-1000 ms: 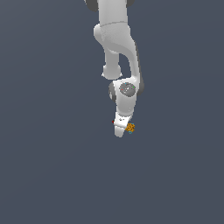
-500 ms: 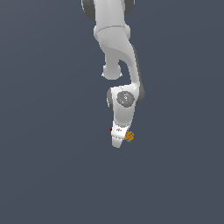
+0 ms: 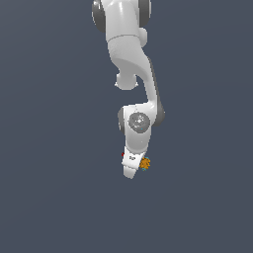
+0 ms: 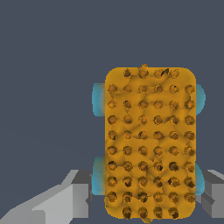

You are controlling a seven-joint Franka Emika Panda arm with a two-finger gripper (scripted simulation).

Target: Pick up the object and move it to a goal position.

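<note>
The object (image 4: 148, 140) fills the wrist view as an orange knobbly slab with teal patches along both sides. It sits between my two grey fingers (image 4: 72, 199), which press close against its teal sides. My gripper (image 4: 146, 197) is shut on it. In the exterior view the object (image 3: 144, 163) is a tiny orange cluster with a teal speck. There it shows at the exterior view's right side of my white gripper (image 3: 130, 173), which points downward at the end of the arm.
A tiny red speck (image 3: 122, 154) shows at the exterior view's left edge of the gripper. The white arm (image 3: 133, 74) reaches down from the top of the exterior view over a plain dark grey ground.
The gripper has travelled downward in the exterior view, and the orange object has gone along with it at its side. The arm has stretched further out.
</note>
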